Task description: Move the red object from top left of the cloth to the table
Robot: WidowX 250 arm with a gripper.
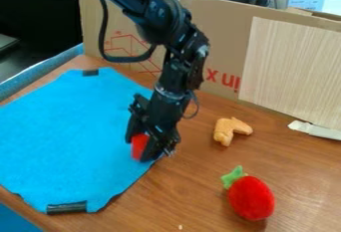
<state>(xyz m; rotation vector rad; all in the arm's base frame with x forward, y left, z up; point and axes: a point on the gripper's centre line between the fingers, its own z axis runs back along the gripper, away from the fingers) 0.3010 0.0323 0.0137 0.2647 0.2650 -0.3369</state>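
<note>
So the pincer (138, 151) is hanging down by the right edge of the blue cloth (73, 136), fingers partly apart with the red object (139, 145) gripped between them. Can't tell if it's touching the cloth, tbh. Over on the counter (200, 191), there's a tan thing (229, 129) to the right, plus a red strawberry (251, 197) nearer the camera.

claw (138, 150) around red object (139, 144); blue cloth (67, 136) beneath
</note>
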